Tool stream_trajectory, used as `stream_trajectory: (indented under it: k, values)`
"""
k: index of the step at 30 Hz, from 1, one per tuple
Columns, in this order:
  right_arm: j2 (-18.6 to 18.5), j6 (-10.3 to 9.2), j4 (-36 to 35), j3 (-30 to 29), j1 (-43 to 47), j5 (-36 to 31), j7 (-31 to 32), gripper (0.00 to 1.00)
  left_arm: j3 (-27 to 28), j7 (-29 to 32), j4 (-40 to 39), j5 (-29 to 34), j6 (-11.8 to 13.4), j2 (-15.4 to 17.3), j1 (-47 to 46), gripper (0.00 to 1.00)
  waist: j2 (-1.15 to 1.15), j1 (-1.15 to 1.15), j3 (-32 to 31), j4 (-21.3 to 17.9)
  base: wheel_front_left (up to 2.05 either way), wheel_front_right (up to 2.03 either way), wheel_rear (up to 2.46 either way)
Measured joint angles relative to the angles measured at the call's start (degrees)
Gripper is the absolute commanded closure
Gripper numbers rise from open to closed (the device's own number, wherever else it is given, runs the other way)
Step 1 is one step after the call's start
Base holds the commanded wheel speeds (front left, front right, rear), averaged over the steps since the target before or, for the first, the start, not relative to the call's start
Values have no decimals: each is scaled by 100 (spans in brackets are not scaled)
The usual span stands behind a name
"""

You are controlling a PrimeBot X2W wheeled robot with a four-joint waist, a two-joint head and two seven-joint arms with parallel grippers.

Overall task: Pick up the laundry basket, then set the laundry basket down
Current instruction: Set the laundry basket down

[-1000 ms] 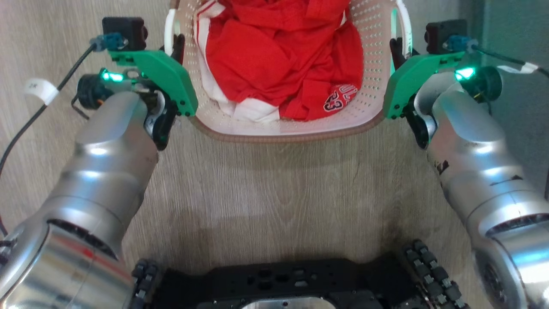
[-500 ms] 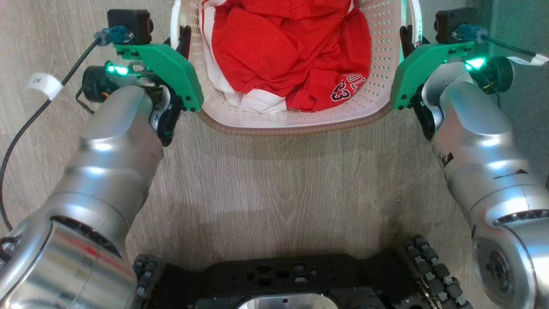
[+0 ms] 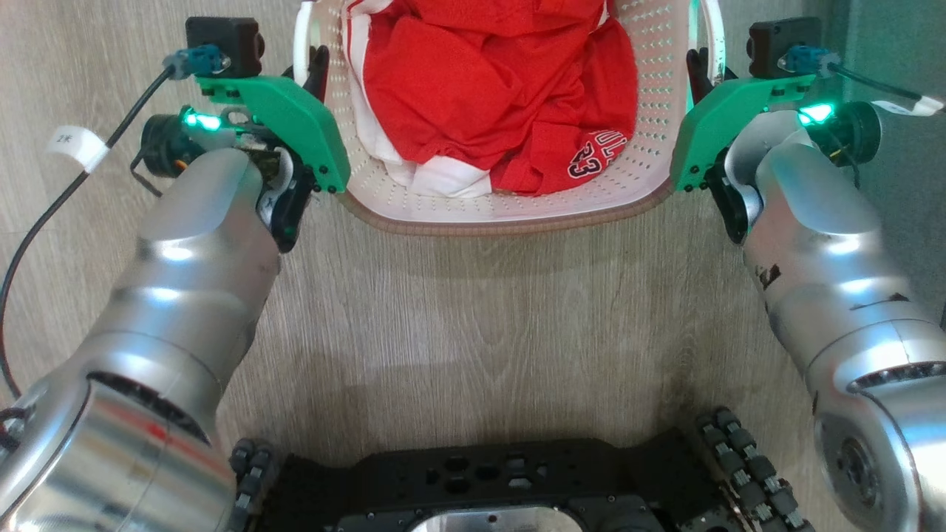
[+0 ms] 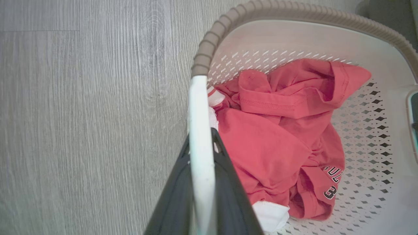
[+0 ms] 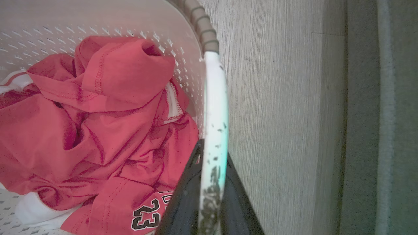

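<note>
- laundry basket (image 3: 650,170): matt cream plastic, perforated
- rim (image 3: 502,225): brown, ribbed
- handle (image 4: 200,147): smooth white plastic
- shirt (image 3: 480,96): red matt cloth
- floor (image 3: 480,318): pale matt wood grain
- forearm (image 3: 199,244): glossy silver metal
- bracket (image 3: 295,118): matt green plastic

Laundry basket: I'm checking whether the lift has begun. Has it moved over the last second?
No, not clearly. The laundry basket sits slightly higher in the head view, but the dark strip at far right shifted alike, so the camera moved.

The left arm (image 3: 192,244) and right arm (image 3: 820,251) reach forward. The left gripper (image 3: 316,65) and right gripper (image 3: 701,68) point mostly down, tilted somewhat ahead, each with dark fingers (image 4: 169,202) pinched on a handle of the basket (image 3: 510,219) between them.
</note>
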Motion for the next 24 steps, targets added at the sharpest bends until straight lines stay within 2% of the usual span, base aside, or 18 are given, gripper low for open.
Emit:
stream_trajectory:
  k: [7,8,9,10,12,24]
  values:
    - [-21,0,1,210,5,190,-2,100,-11,86,5,-9,2,4,1,100,0,0,7,19,0,0,0]
    - [-37,-2,2,292,8,279,-1,63,-11,148,4,-13,3,2,1,66,0,0,7,35,0,0,0]
    - [-83,-18,-10,457,18,403,7,0,-4,160,15,-55,4,5,-1,0,0,0,7,60,0,0,0]
    - [-83,-18,-10,457,18,403,7,0,-4,160,15,-55,4,5,-1,0,0,0,7,60,0,0,0]
    - [-274,-23,-124,848,113,775,43,0,-4,149,80,-91,-1,138,-7,0,0,0,13,86,0,0,0]
    - [-286,-37,-205,1570,143,1499,100,0,-15,148,102,-127,-2,137,-12,0,-1,0,-30,21,0,0,0]
